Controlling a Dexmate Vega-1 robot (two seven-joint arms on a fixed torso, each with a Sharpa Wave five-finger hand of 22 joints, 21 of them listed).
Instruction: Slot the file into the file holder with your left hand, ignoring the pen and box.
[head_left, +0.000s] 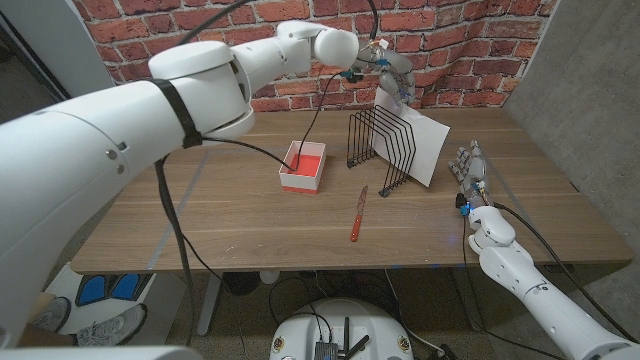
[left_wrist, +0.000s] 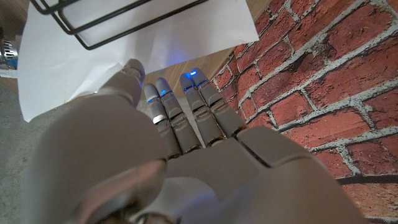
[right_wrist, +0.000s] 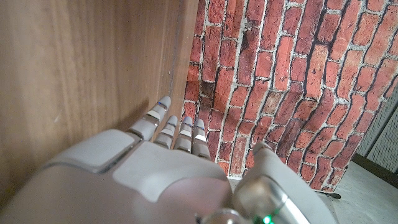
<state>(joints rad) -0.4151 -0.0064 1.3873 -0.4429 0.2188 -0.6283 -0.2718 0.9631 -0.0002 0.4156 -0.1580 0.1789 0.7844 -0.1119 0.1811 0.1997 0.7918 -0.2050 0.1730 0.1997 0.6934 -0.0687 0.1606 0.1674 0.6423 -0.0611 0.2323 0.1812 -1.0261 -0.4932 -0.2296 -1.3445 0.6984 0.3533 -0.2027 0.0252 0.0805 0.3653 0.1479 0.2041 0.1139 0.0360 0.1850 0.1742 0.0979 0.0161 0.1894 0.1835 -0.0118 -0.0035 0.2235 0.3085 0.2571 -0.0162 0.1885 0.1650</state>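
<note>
Left hand (head_left: 392, 78) hovers above the file holder (head_left: 382, 150), fingers straight, holding nothing; the white file (head_left: 428, 148) looks thin, light, bendable, so take its upper edge.

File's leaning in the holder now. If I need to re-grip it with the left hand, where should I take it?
Probably the file's upper edge, from above. It stands tilted in the file holder, its lower part behind the wires, and the left hand is there.
</note>
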